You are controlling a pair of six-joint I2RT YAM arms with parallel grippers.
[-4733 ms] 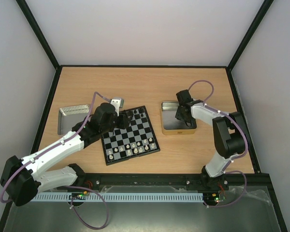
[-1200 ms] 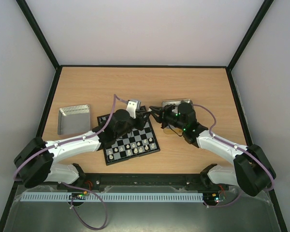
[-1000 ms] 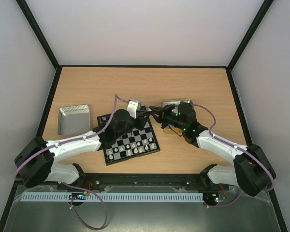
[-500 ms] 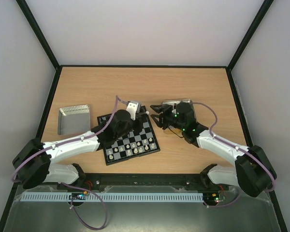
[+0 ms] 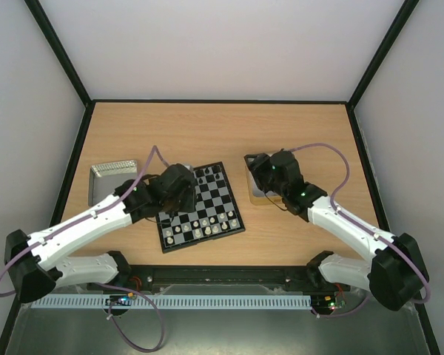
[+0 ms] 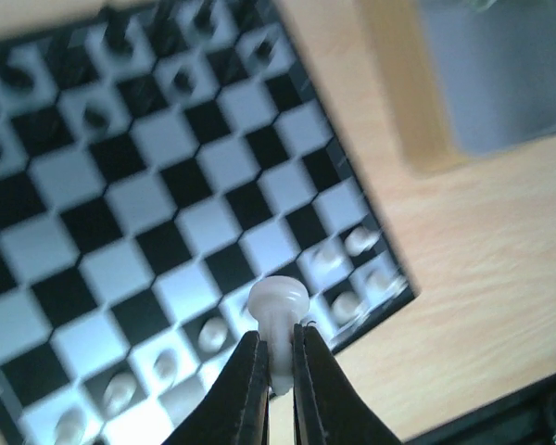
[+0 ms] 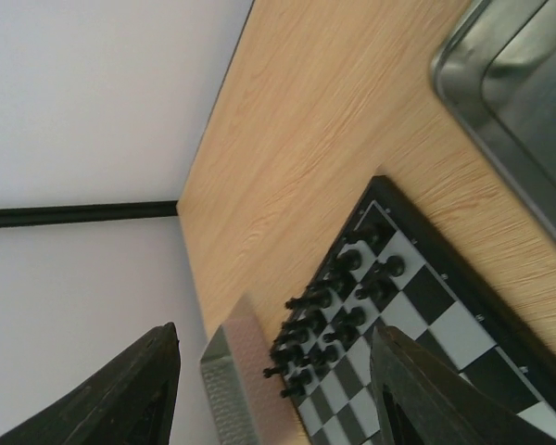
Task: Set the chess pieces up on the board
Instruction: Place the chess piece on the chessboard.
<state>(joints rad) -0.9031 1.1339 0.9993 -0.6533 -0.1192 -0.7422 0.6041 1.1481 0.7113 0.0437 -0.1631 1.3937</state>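
My left gripper (image 6: 278, 394) is clenched on a glossy, round-headed white chess piece (image 6: 278, 298). I hold it over the board (image 6: 157, 222), a flat black-and-silver checkered square on the wood-grain table (image 6: 482, 250). My right gripper (image 7: 276, 394) is spread open, near the board's black pieces (image 7: 338, 297).

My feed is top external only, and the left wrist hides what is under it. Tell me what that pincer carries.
Observer: The left pincer is shut on a white piece, round-headed like a pawn.
Operator: Say what lies below it.
Observer: It hangs over the white end of the board, above the rows where other white pieces stand. I cannot tell which square.
Operator: Report the right pincer.
Observer: The right pincer is open and empty, facing the black pieces.
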